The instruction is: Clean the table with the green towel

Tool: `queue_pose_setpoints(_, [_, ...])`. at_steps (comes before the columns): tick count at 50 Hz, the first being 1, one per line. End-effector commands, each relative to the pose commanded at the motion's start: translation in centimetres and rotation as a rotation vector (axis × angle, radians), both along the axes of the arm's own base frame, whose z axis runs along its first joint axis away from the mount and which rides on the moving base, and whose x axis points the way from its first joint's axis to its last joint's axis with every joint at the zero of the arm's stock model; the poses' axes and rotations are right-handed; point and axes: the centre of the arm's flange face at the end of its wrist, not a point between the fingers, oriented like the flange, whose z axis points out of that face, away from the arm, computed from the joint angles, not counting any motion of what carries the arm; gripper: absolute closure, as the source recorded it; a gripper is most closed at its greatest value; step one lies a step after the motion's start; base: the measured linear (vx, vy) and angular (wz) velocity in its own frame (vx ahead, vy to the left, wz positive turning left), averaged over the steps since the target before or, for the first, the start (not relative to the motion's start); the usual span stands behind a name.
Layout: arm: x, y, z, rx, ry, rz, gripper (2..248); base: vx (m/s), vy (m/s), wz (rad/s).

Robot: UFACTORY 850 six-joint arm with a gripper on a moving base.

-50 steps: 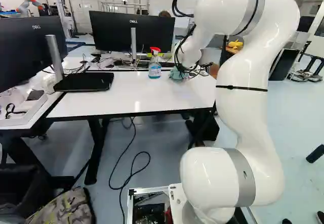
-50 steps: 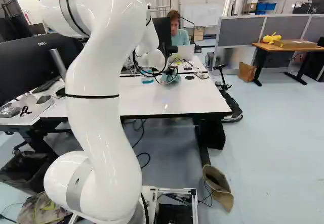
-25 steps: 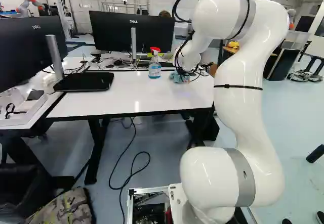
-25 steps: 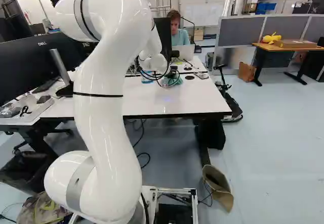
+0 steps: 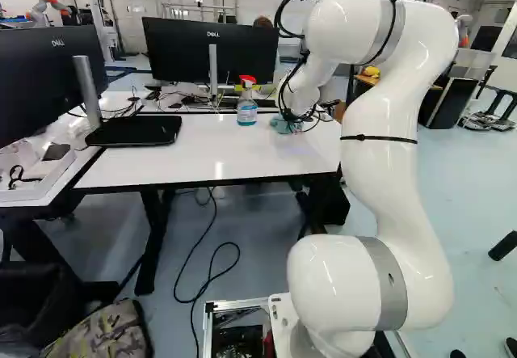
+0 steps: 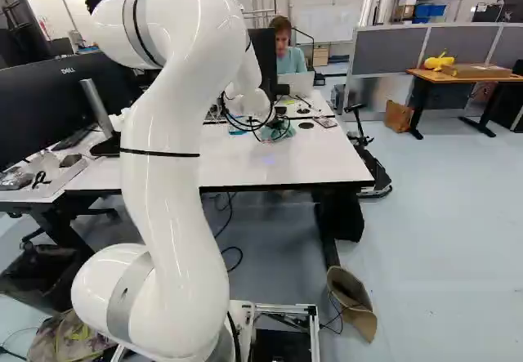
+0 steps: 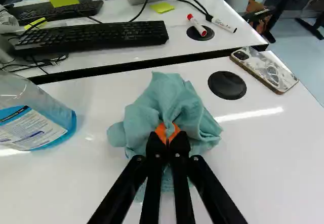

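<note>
Presently: one black, orange-padded gripper (image 7: pixel 168 136), nearly closed, is pinching one crumpled green cloth towel (image 7: pixel 164 97) — lying on the glossy white table (image 7: pixel 258 173); an overwide sweep would be risking a toppled blue-liquid spray bottle (image 5: pixel 247 113).

Readable print. Left base view: light capitals "DELL" stand on the dark panel of the far monitor (image 5: pixel 174 55), directly above its stand. The same word, "DELL", marks the near monitor (image 5: pixel 36 91) at the left of that view, close to the upper end of its stand; it is legible again on this monitor in the right base view. Wrist view: the spray bottle (image 7: pixel 63 114) bears a white and blue label (image 7: pixel 38 131) with lines of print too small to read. The lettering on the white marker (image 7: pixel 223 25) is likewise illegible.
</note>
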Motion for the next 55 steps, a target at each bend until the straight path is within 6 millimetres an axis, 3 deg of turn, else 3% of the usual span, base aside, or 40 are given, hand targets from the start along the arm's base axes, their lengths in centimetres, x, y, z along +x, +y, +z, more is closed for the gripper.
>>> queue_pose_setpoints(24, [-0.4, 0.3, -0.2, 0.005, 0.033, 0.003, 224, 0.000, 0.000, 0.000])
queue_pose_setpoints(55, [-5.5, 2.8, 0.4, 0.010, 0.071, 0.032, 224, 0.000, 0.000, 0.000])
